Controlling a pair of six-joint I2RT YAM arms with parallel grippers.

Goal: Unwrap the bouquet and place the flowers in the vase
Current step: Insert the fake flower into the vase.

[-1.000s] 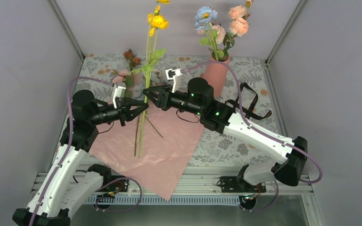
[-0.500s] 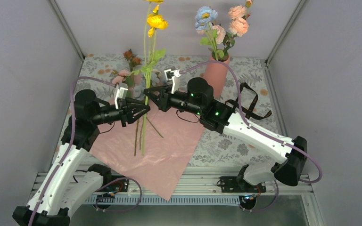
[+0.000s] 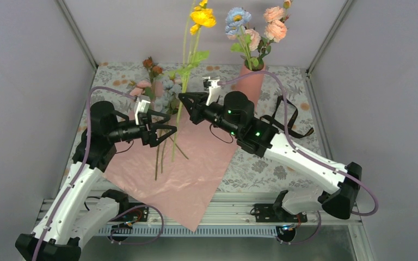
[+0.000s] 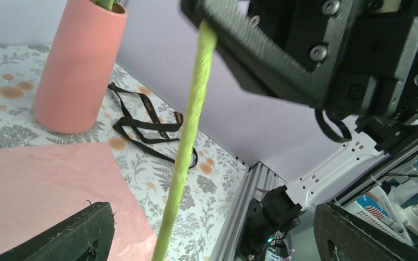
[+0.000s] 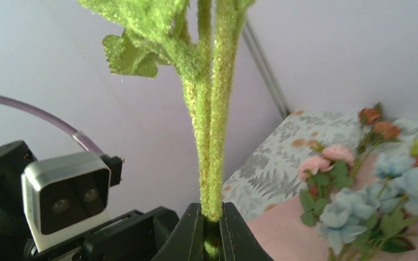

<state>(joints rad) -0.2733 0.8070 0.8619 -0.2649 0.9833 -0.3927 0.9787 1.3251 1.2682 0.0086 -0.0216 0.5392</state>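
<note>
My right gripper [image 3: 184, 101] [image 5: 211, 231] is shut on the green stems [image 5: 213, 136] of the yellow flowers [image 3: 202, 16], holding them upright above the table. My left gripper [image 3: 168, 126] [image 4: 212, 236] stands open, and the lower stem [image 4: 189, 128] hangs between its spread fingers [image 4: 84, 234] without touching them. The salmon-pink vase [image 3: 250, 82] [image 4: 79, 65] stands at the back right with blue, pink and peach flowers [image 3: 256, 30] in it. The lilac-pink wrapping sheet [image 3: 188, 168] lies flat. More flowers [image 3: 155, 89] [image 5: 359, 185] lie at its far left edge.
A black ribbon [image 3: 289, 117] [image 4: 147, 117] lies on the floral tablecloth [image 3: 283, 87] right of the vase. Loose stems [image 3: 158, 160] rest on the sheet below the left gripper. Grey walls close the space on three sides.
My left gripper has opened and let go of the yellow flowers' stems. My right gripper, now shut on them, has carried them up and to the right.
</note>
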